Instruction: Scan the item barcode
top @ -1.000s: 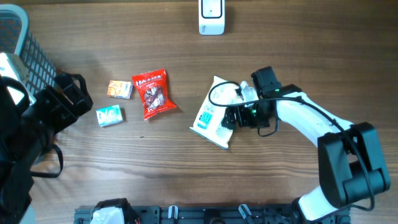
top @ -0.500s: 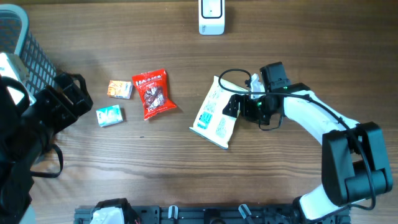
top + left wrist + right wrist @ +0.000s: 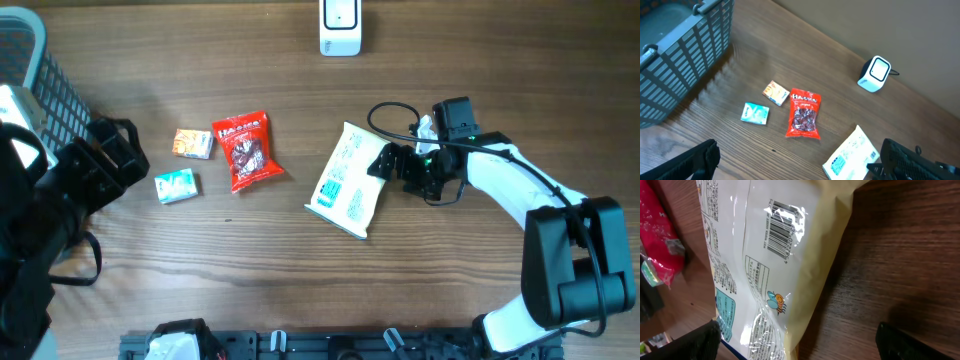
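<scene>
Four items on wood table (image 3: 250, 270); white pouch (image 3: 348, 181) at centre frame, barcode (image 3: 782, 230) facing up. Right gripper (image 3: 386, 168) at its right edge – fingers spread wide, empty; contact unclear. Left gripper (image 3: 118, 158) far left, wide, empty. Likely step: grasp pouch, then present to scanner (image 3: 340, 27), top centre. Bare wood between; red bag (image 3: 243, 150) well left of path.

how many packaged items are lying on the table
4: a small orange box, a small teal box beside it, a red snack bag right of both, and a white pouch further right. The basket may hide more.
</scene>
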Available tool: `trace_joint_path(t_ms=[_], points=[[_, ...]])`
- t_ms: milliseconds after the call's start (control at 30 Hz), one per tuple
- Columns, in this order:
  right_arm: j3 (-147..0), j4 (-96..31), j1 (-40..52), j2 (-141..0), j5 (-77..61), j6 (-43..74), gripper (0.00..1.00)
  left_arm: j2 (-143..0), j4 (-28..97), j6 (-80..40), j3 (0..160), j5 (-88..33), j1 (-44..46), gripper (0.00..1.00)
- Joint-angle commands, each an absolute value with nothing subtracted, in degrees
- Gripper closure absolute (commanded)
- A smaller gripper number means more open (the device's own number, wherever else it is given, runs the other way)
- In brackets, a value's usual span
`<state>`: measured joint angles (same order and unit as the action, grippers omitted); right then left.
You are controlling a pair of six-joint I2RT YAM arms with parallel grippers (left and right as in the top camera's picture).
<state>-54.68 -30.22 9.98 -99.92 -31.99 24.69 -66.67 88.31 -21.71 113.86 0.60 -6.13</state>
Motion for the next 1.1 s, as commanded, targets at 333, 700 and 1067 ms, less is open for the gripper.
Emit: trace_joint_path(t_ms=[333, 700, 1067], points=[[-54.63, -30.24, 10.04, -100.40, -32.01, 25.47, 0.00, -74.06, 89.14, -19.70, 110.67, -21.21, -1.34, 0.00], [-54.63, -30.35, 10.04, -100.40, -32.01, 23.09, 0.00, -96.68, 85.43, -20.10, 106.06, -21.30, 1.78, 0.00], [-54.63, -30.30, 10.04, -100.40, -32.01, 22.48, 0.00, -113.80, 74.96, -1.67, 92.27, -35.48, 12.71, 0.00]])
